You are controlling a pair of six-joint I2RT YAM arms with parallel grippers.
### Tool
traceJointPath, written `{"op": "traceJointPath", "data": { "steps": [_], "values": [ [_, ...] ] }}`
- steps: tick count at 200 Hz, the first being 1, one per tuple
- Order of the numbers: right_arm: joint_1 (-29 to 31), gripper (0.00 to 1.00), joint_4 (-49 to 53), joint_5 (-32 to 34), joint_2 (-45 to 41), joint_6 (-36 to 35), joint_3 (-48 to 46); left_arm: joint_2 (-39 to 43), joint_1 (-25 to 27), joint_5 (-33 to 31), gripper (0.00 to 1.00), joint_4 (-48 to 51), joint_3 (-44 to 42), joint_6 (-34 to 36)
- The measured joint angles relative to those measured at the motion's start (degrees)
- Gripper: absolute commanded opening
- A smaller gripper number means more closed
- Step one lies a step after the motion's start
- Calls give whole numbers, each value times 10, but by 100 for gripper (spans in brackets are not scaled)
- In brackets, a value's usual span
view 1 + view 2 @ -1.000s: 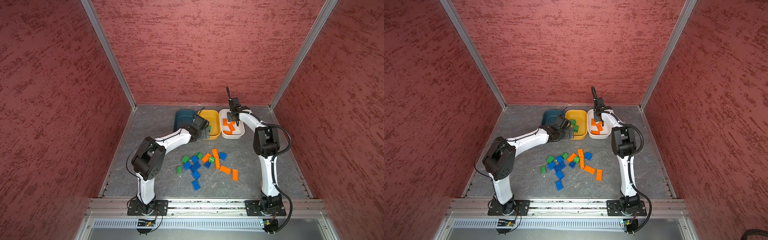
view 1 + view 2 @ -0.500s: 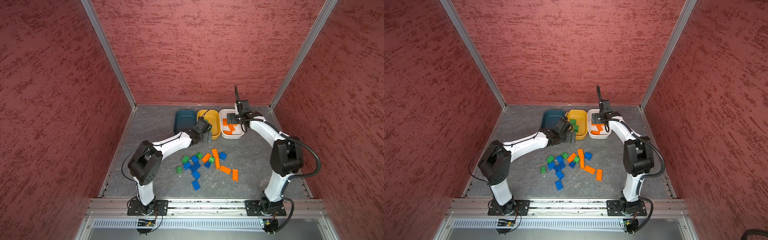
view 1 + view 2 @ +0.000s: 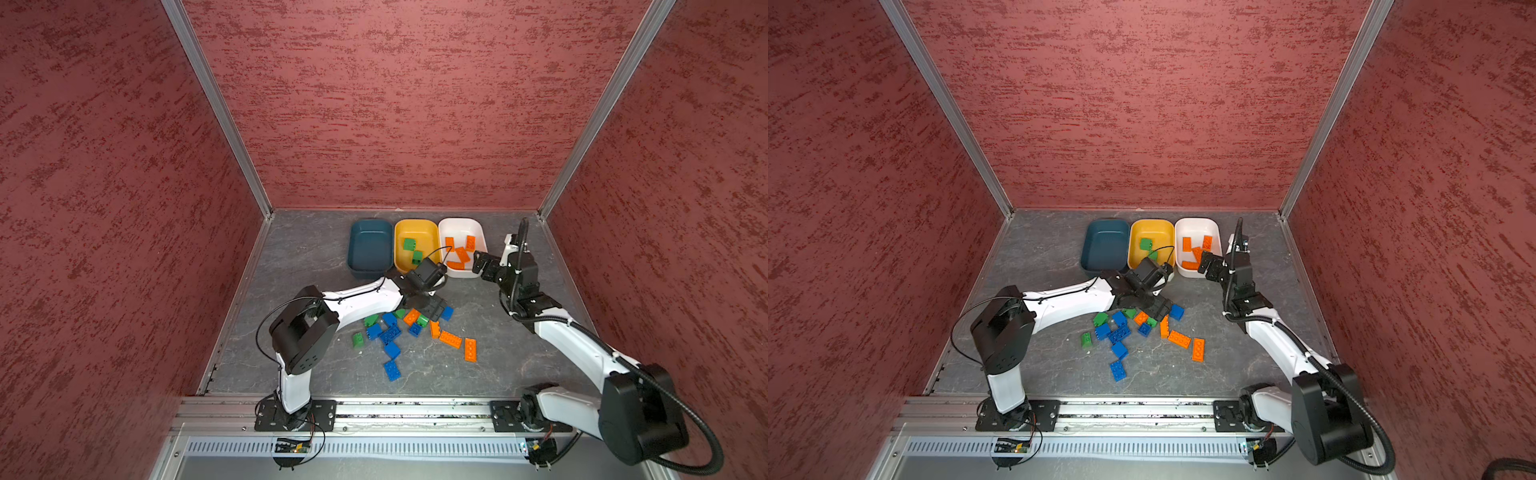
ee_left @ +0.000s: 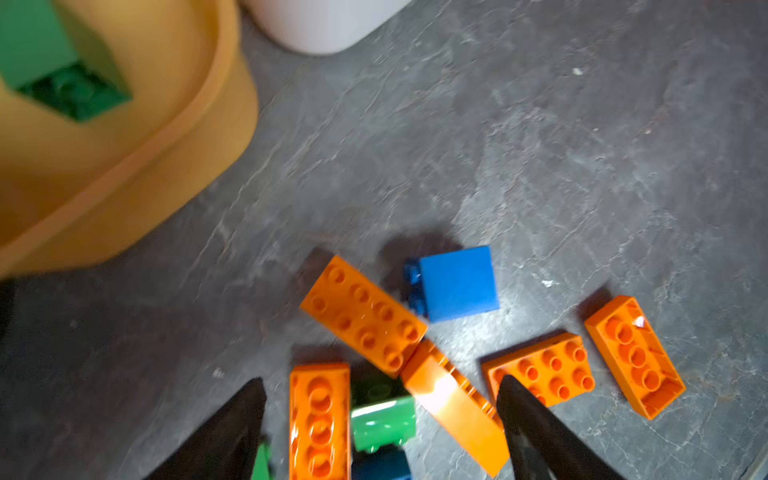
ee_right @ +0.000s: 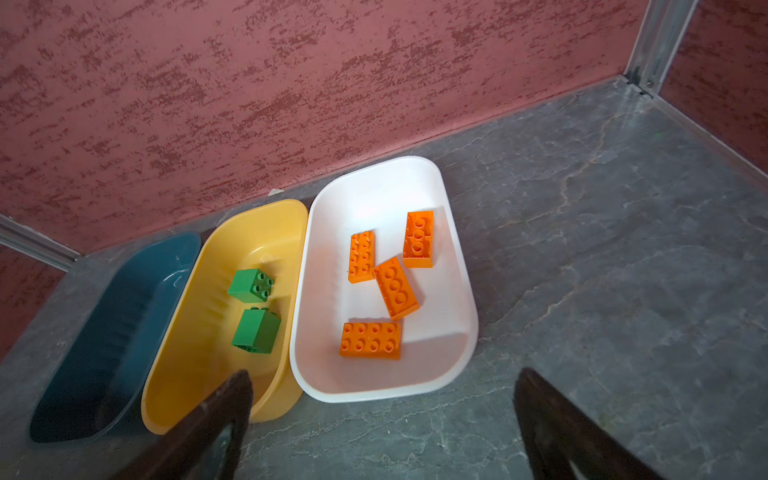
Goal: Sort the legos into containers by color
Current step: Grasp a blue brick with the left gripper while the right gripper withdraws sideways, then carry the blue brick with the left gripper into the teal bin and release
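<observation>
You have three tubs side by side at upper centre of both top views: dark teal tub (image 3: 371,226), yellow tub (image 3: 415,227), white tub (image 3: 461,226). Yellow holds green bricks (image 5: 251,284). White holds four flat orange bricks (image 5: 370,340), two studs-up and two underside-up. Below the tubs lies a loose pile (image 3: 390,334) of mixed blue, orange and green pieces. A blue rectangle (image 3: 392,370) lies lowest.

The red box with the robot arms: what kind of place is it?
Probably a robot test booth: red walls close in a grey table, and a left arm and right arm stand on a rail.
</observation>
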State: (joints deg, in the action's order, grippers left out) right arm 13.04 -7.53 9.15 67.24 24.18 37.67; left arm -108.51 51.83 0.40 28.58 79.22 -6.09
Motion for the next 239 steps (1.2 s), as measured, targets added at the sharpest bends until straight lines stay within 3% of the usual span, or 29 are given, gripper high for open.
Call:
{"op": "traceJointPath", "data": {
  "steps": [46, 104, 147, 169, 205, 239],
  "values": [
    [-12, 99, 8, 77, -77, 49, -46, -86, 14, -10, 69, 8, 82, 17],
    [-14, 99, 19, 100, -100, 63, -63, -173, 47, -58, 56, 56, 167, 28],
    [-14, 99, 24, 101, -99, 65, -63, -186, 47, -67, 66, 78, 169, 25],
    [-14, 99, 28, 101, -96, 65, -63, -183, 42, -61, 57, 74, 162, 17],
    [-14, 99, 32, 97, -87, 65, -62, -171, 35, -50, 56, 66, 143, 14],
    [-14, 99, 35, 86, -78, 65, -62, -153, 20, -35, 47, 64, 118, 4]
  ]
}}
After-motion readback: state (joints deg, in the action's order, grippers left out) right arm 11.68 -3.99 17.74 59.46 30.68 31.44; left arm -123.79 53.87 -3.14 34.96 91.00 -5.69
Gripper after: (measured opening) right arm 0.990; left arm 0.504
